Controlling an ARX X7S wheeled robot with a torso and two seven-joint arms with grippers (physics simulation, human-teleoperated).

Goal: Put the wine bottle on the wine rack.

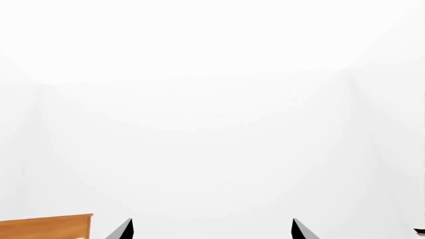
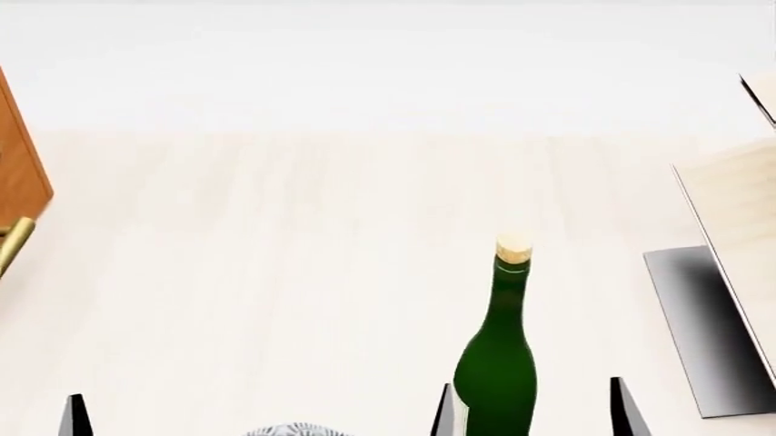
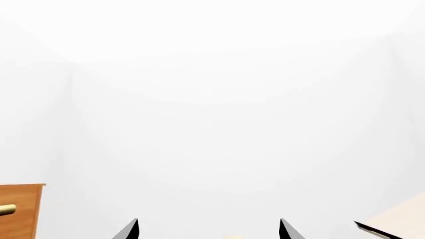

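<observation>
At the far left of the head view, the corner of a reddish-brown cabinet point(image 2: 18, 173) with a brass handle point(image 2: 13, 243) is seen, well apart from anything the task concerns. Low at the left edge, a single dark fingertip of the left gripper point(image 1: 211, 230) is visible; in the left wrist view both its tips are shown set wide apart with only white wall beyond, so it is judged to be parked and empty, kept clear of the work. A small patterned grey object point(image 2: 294, 429), cut by the bottom edge, cannot be identified. Further right, the wine bottle point(image 2: 500, 363) is stood upright on the pale table point(image 2: 279, 272), cork uppermost, placed beyond the two spread tips of the right gripper point(image 2: 535, 409), which appear not to be touching the glass. The tips are judged to be not yet lined up for a grasp on the body. At the right edge, the wine rack point(image 2: 728, 236) is seen, its tilted wood slabs and grey base near the bottle, awaiting it.
</observation>
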